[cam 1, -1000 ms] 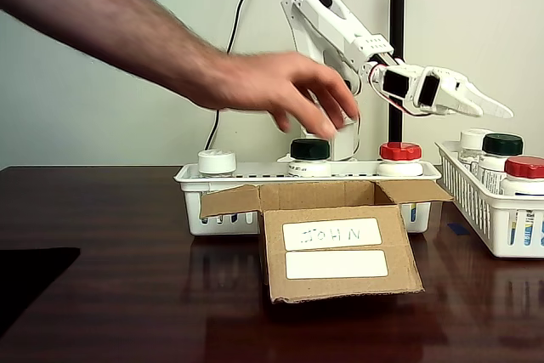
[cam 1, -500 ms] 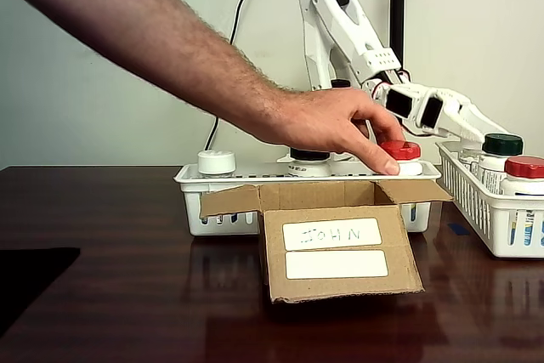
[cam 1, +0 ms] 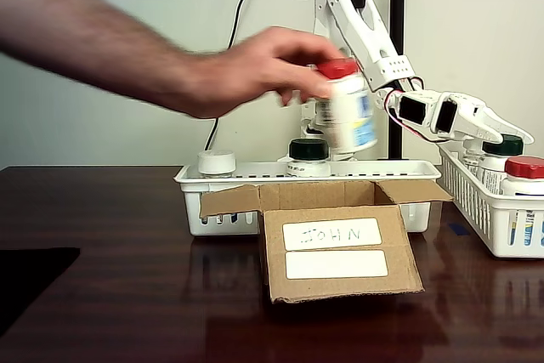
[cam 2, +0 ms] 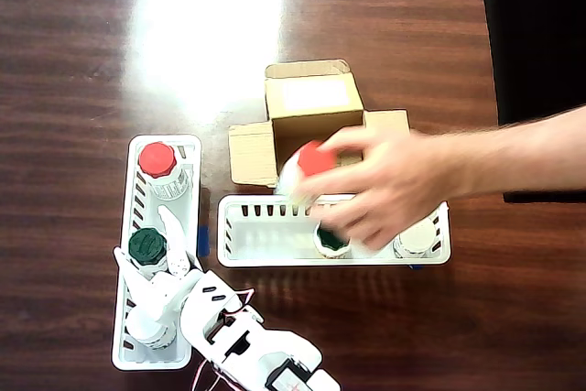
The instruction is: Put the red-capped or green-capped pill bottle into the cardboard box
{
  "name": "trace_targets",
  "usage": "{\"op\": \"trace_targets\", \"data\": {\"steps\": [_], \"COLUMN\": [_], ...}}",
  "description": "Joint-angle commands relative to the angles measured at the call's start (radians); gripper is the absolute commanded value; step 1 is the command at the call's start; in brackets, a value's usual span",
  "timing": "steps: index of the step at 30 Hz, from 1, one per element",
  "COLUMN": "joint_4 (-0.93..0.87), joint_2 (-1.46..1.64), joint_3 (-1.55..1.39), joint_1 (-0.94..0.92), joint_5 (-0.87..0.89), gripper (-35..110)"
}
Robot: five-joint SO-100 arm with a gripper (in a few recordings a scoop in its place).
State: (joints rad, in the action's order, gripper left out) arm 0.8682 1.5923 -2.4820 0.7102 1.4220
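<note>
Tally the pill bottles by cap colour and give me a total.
Red-capped bottles: 2
Green-capped bottles: 2
White-capped bottles: 2
Total: 6

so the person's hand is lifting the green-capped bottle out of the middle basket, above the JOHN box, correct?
Not quite: the cap is red. In the fixed view the hand holds the red-capped bottle up over the cardboard box; a green-capped bottle sits in the basket.

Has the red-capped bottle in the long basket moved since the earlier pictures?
Yes. A person's hand has lifted the red-capped bottle up out of the long basket; it is now above the basket, over the green-capped bottle.
</note>
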Motion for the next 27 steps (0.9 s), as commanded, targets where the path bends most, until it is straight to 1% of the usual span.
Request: {"op": "trace_targets", "data": {"steps": [1, 6, 9, 10, 14, 16, 18, 24, 25, 27], "joint_4": [0.028, 0.031, 0.031, 0.031, 0.026, -0.037, -0.144, -0.584, -0.637, -0.678], "joint_2": [0.006, 0.009, 0.025, 0.028, 0.06, 0.126, 0.233, 0.578, 0.609, 0.638], "joint_3": [0.017, 0.015, 0.012, 0.012, 0.012, 0.011, 0.012, 0.129, 0.153, 0.173], "joint_1": [0.008, -0.006, -0.023, -0.031, -0.052, -0.061, -0.064, -0.055, -0.054, -0.058], "joint_5": [-0.005, -0.015, -0.014, -0.014, -0.02, -0.028, -0.041, -0.103, -0.106, -0.097], "gripper": [54, 16, -2, -5, -2, 0, 0, 0, 0, 0]}}
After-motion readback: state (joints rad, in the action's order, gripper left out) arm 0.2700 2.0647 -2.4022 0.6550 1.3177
